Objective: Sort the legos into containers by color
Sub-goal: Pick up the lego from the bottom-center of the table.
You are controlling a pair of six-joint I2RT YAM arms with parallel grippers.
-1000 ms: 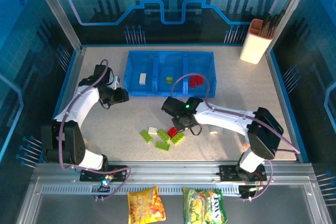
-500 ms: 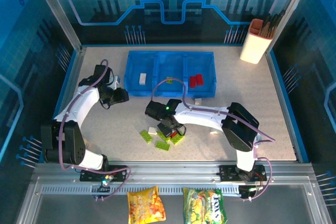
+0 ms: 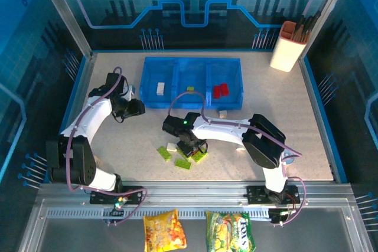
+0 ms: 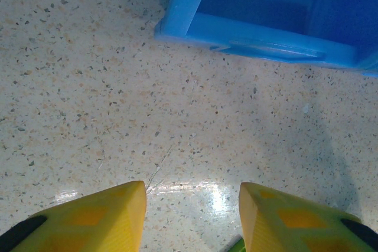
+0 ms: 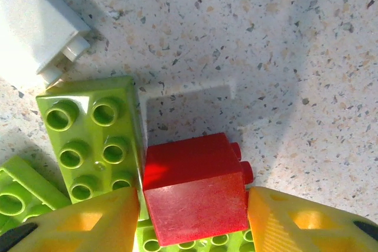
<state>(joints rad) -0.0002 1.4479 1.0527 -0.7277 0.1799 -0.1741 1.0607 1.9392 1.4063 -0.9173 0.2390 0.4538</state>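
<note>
From overhead I have the blue tray [image 3: 192,61] at the 12 o'clock side of the table [image 3: 313,140], its three compartments running from 9 to 3. The 9 o'clock compartment holds a white brick [image 3: 160,88], the middle one a small lime brick [image 3: 190,89], and the 3 o'clock one the red bricks [image 3: 220,91]. A lone cream brick [image 3: 222,114] lies on the table just at 6 o'clock of the tray's front wall.

The loose pile [image 3: 182,156] sits near mid-table, at 6 o'clock of the tray and apart from it. My right gripper [image 3: 188,144] is low over the pile's 12 o'clock edge. On its wrist camera it straddles a red brick [image 5: 192,169], with one yellow finger [image 5: 82,219] at the brick's 9 o'clock side and the other at 3 o'clock, both right up against it. I cannot tell whether they squeeze it or merely flank it. Lime studs peek out from beneath the brick's 6 o'clock edge. A studs-up lime brick [image 5: 88,140] touches it at 9 o'clock, and a long white brick [image 5: 35,28] lies at 11 o'clock, beside that lime one.

My left gripper [image 3: 139,108] hangs at 10 o'clock of the pile, just off the tray's near 9 o'clock corner. Its wrist camera shows the yellow fingertips [image 4: 88,216] apart, bare table between them, with the tray's corner at 12 o'clock.
</note>
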